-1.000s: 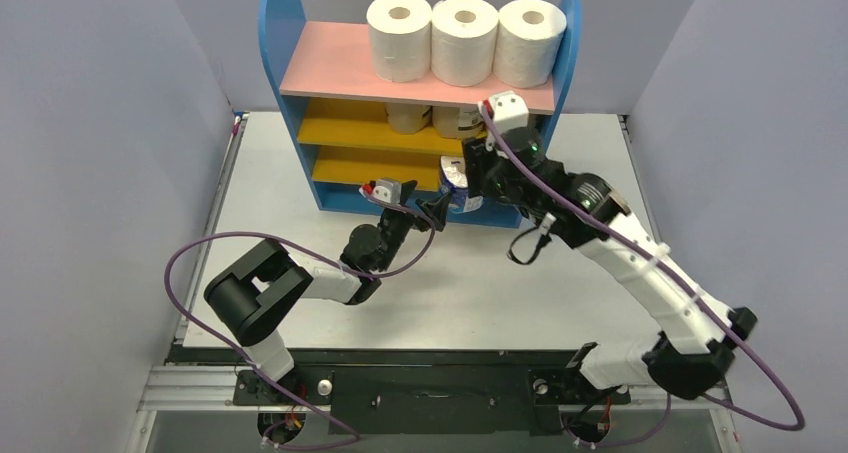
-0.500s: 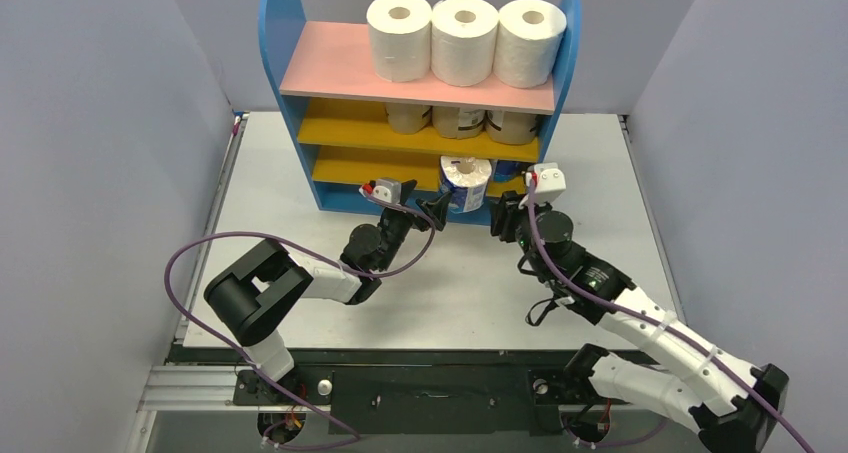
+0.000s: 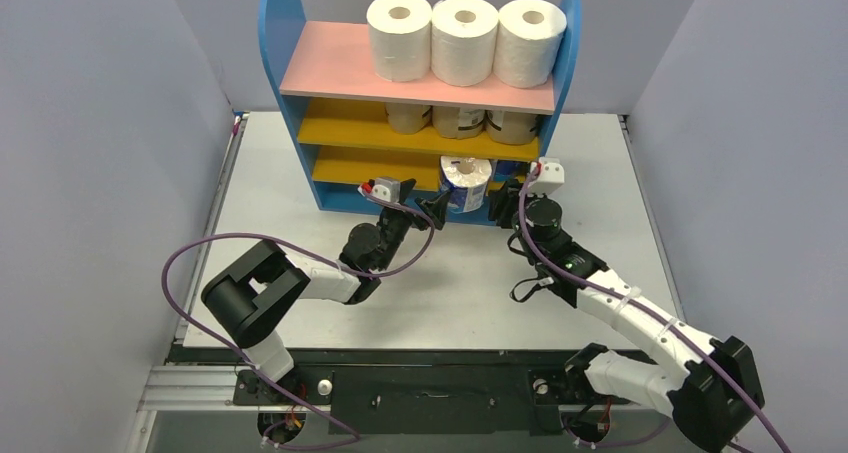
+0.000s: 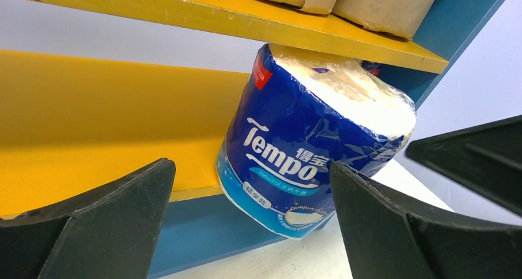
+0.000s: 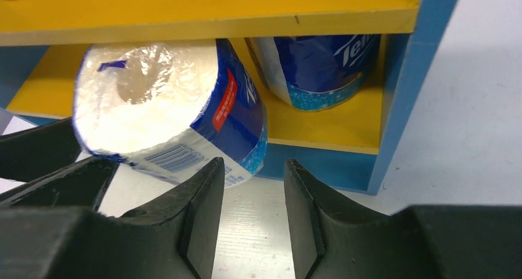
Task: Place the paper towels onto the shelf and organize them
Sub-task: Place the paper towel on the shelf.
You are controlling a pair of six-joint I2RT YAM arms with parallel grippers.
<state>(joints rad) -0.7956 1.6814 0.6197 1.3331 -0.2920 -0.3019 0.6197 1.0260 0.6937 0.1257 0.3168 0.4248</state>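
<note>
**1 blue roll sits crooked on the lower board**

My left end effector (image 3: 432,213) is released, its fingers spread wide, and it grasps nothing. From its wrist camera the blue-and-white printed paper towel roll (image 4: 295,143) fills the space ahead, between the 2 fingers. I cannot tell whether either finger touches the wrapper.

That roll (image 3: 466,183) lies tilted at the front edge of the lower yellow board (image 3: 370,168), partly overhanging it. Its upper end reaches up close under the upper yellow board.

My right end effector (image 3: 505,205) hangs just in front of the shelf's right half, above the white surface (image 3: 300,173). Its fingers are drawn close together with only a narrow gap (image 5: 254,168), and nothing is between them. In its wrist view the tilted roll (image 5: 166,100) shows its hollow core end, up and to the left of the fingers.

A 2nd blue-and-white wrapped roll (image 5: 320,63) stands further back on the same board, beside the right blue side panel.

The small shelf with rounded blue side panels (image 3: 280,33) carries 3 plain white rolls (image 3: 465,40) in a row on the right part of its pink top board (image 3: 330,63). There are 3 tan-wrapped rolls (image 3: 459,122) side by side on the upper yellow board below them.
</note>
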